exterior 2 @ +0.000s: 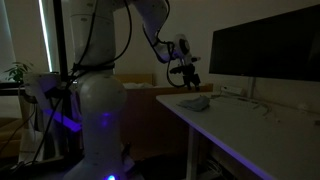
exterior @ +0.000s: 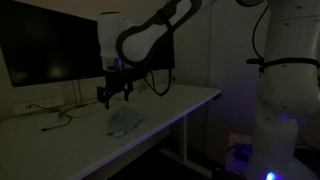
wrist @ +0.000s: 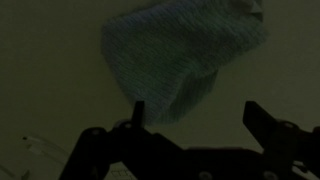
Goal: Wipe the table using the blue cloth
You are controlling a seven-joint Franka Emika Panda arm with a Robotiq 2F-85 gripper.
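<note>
The blue cloth is lying crumpled on the table, in front of the monitor. The gripper is hovering in front of the monitor, just above the cloth. Its jaws are standing spread apart and are gripping nothing.

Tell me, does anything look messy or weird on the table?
The cloth lies crumpled in a heap on the table, not spread flat. Loose cables straggle near the monitor. Nothing looks spilled or broken, though the room is dim.
</note>
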